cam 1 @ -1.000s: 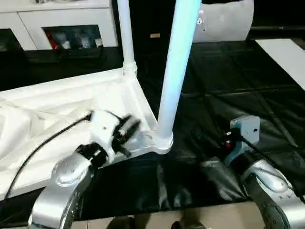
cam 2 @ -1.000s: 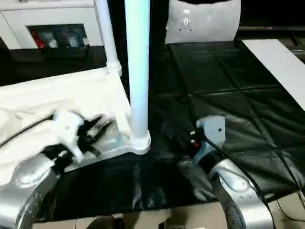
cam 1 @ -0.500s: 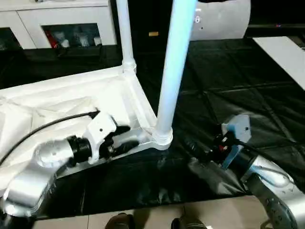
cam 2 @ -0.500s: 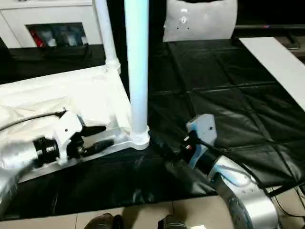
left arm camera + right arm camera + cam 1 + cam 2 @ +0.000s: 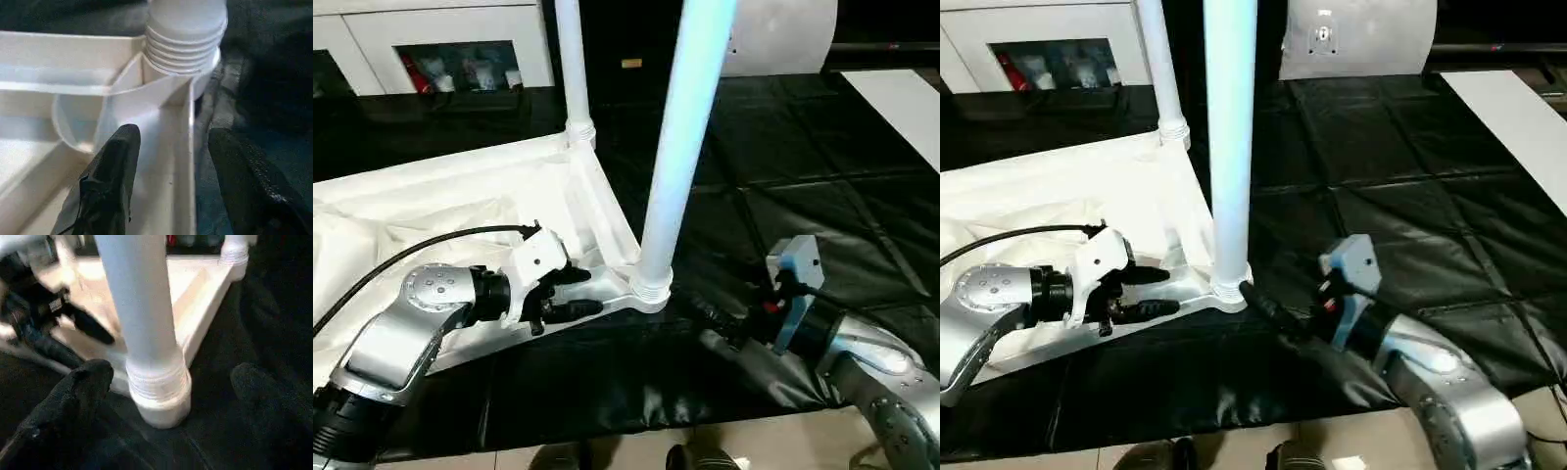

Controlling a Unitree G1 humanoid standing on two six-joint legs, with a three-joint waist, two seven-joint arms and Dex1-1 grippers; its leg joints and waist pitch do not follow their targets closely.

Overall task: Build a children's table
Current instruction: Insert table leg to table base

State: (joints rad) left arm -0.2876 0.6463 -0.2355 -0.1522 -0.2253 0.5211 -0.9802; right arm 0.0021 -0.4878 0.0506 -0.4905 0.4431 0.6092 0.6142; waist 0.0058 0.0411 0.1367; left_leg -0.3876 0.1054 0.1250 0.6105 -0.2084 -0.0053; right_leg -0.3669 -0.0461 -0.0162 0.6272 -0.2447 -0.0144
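Table [image 5: 460,196] lies upside down on the black cover [image 5: 822,176], ribbed underside up, on the left half of the work surface. Two legs stand upright in corner sockets: near leg [image 5: 677,147] at the corner closest to the grippers, far leg [image 5: 573,69] at the corner behind it.

Left gripper [image 5: 576,292] is at the table's near edge, just beside the near leg's socket. Fingers parted, nothing between them but the edge wall: in the left wrist view one finger [image 5: 110,181] sits inside the frame over the ribbed underside, the other outside over the cover, rim wall running between them. Can't tell if either pad touches the plastic.

Right gripper [image 5: 1268,311] is low over the cover on the other side of the same corner, pointing at the base of the near leg. Jaws wide open, holding nothing; in the right wrist view the socket collar [image 5: 159,387] sits between the two fingertips [image 5: 83,382], clear of both.

White cabinet [image 5: 440,39] with glass doors behind the table
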